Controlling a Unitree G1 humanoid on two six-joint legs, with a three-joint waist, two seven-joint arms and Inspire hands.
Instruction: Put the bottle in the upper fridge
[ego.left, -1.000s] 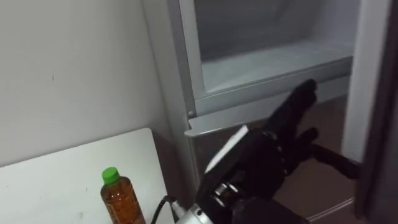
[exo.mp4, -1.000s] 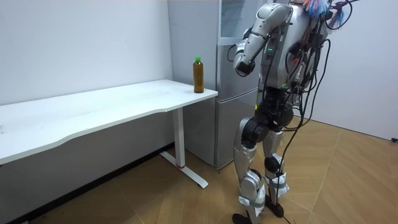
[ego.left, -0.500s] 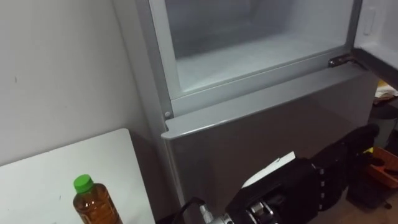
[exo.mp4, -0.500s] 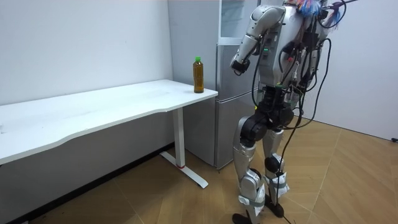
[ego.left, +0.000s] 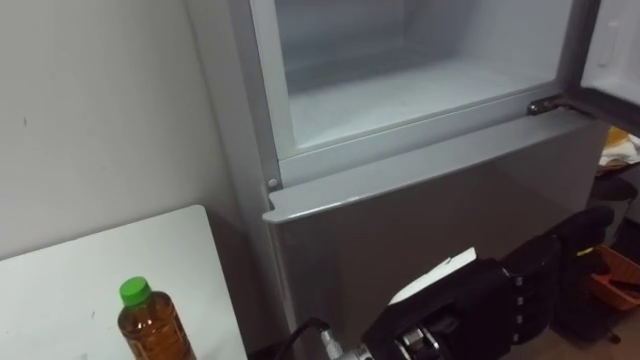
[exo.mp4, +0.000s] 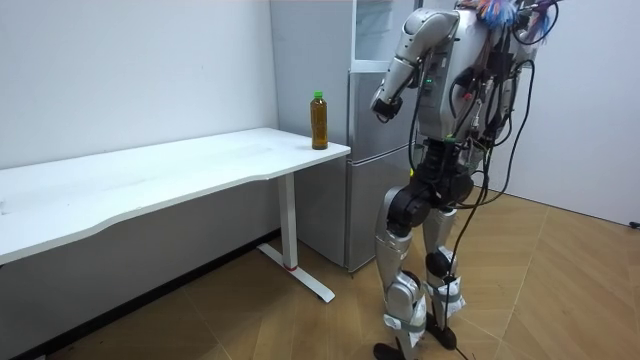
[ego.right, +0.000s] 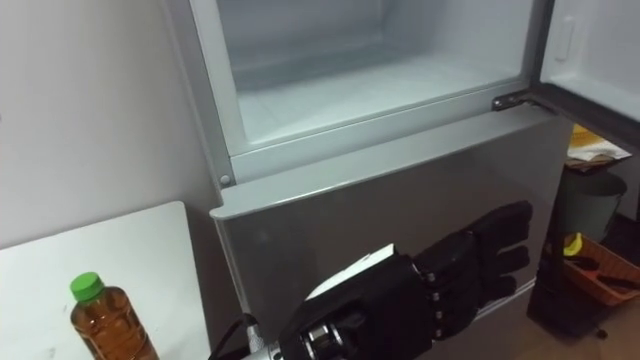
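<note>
So, you are early in this job. The upper door (ego.right: 592, 55) of the fridge (ego.left: 420, 210) stands swung open to your right. The upper compartment (ego.left: 400, 90) is bare, so the opening step looks done.

The bottle (ego.left: 148, 325), amber with a green cap, stands upright on the white tabletop (ego.left: 80, 275). It is near the corner closest to the fridge, and no hand is on it. By my reading, all the handling is ahead of you: reach across to the bottle, close round it, lift it over the ledge and set it down inside.

Your left hand (ego.right: 440, 280) hangs in front of the lower fridge door, below the open compartment and well apart from the bottle. Its fingers (ego.right: 500, 235) are stretched out almost straight, pointing to your right, and they hold nothing. Whether they brush the lower door I cannot tell.

In the room view you stand upright facing the fridge, with the tabletop at your left side and that arm raised at chest height.
</note>
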